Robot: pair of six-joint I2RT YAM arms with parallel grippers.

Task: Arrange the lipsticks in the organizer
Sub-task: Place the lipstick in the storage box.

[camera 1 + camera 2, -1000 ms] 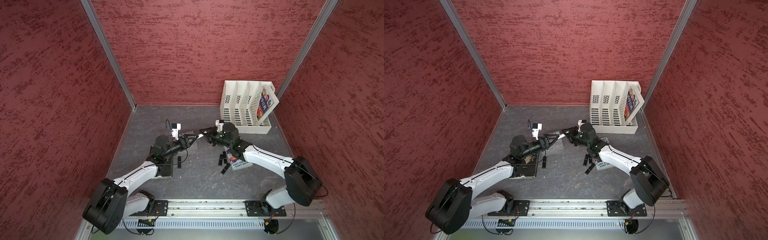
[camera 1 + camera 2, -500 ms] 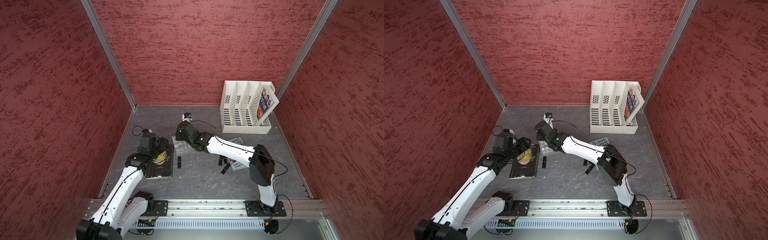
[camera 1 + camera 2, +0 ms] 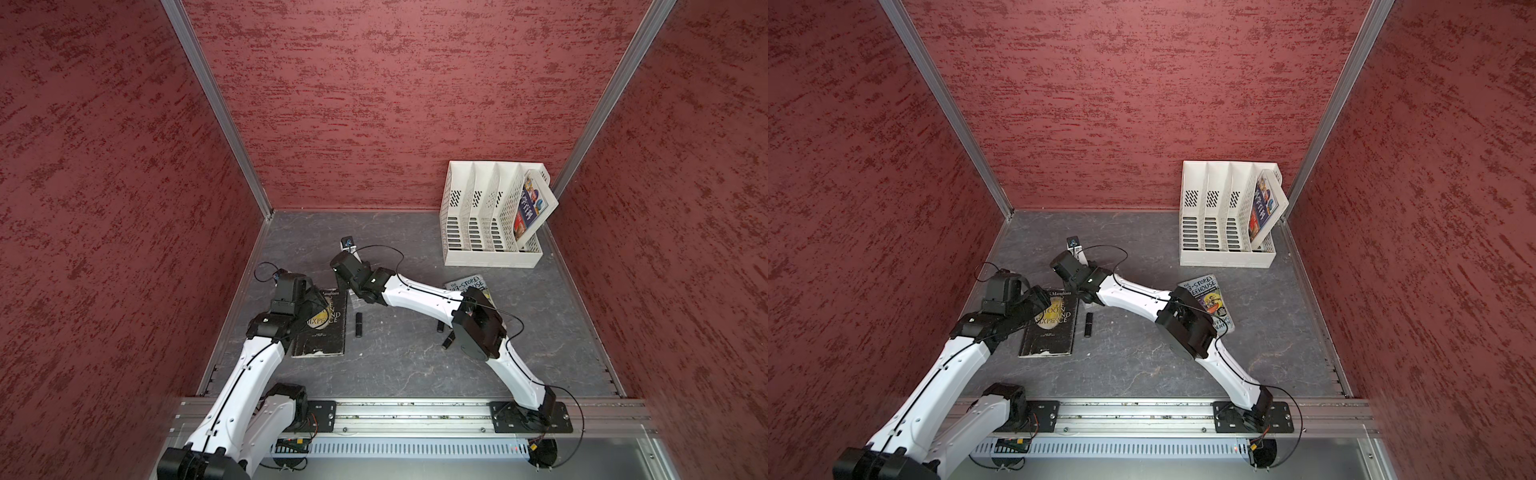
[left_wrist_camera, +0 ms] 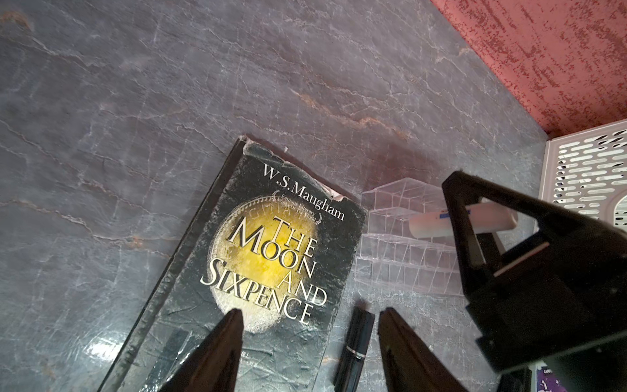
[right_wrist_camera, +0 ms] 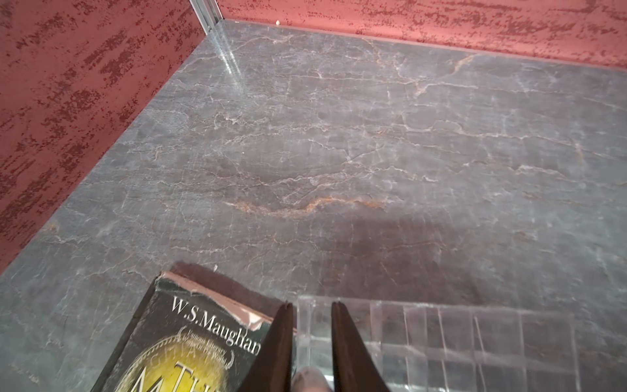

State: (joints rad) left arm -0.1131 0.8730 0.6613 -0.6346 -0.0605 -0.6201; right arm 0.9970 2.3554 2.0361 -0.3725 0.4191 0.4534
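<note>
Right gripper [image 5: 312,305]: jaws clenched on the white lipstick [image 4: 425,225], which is held crosswise and sticks out on both sides of them. Just below and ahead of these fingertips sits the clear organizer [image 5: 441,342], a grid of square cells.

Left gripper [image 4: 312,312]: jaws released and spread wide. A black lipstick [image 4: 354,342] lies flat on the grey table [image 4: 135,101] between them, closer to one fingertip. Under the other fingertip lies a dark book [image 4: 271,258], its edge just beside the organizer.

Well away from both jaws, in a top view, two more black lipsticks [image 3: 440,327] lie partly hidden by the right arm, near a second book [image 3: 469,284]. A white file rack [image 3: 490,249] stands by the back wall.
</note>
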